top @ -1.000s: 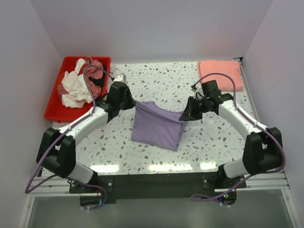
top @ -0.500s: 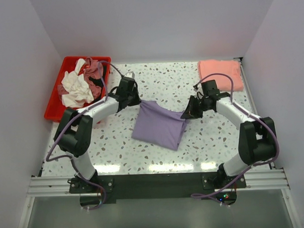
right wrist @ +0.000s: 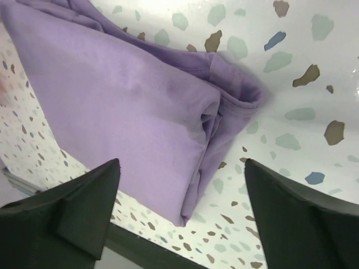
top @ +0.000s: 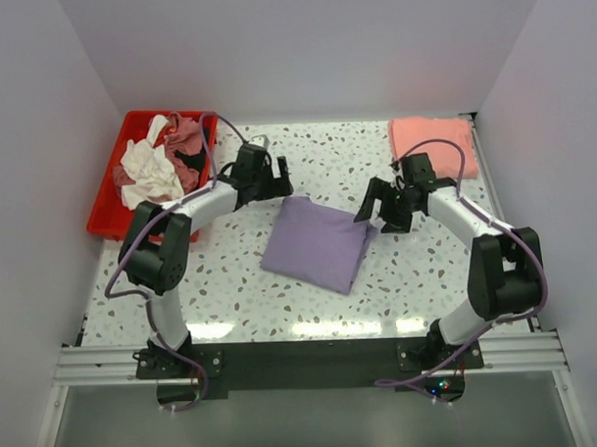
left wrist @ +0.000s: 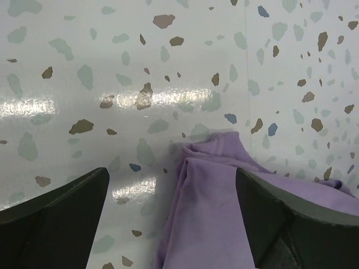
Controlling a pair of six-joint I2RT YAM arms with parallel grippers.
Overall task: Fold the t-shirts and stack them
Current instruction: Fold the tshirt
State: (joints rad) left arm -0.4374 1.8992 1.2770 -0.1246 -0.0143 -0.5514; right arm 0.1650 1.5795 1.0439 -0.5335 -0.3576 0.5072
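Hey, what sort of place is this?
Probably a robot lab cell: plain white walls box in a speckled table, the left arm and right arm are mounted at its near edge, and a red tray holds crumpled t-shirts.

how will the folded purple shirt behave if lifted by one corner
Probably floppy: the purple shirt lies limp with soft creased folds, so its layers would likely sag open. Thin cloth, likely light; pushing may bunch it.
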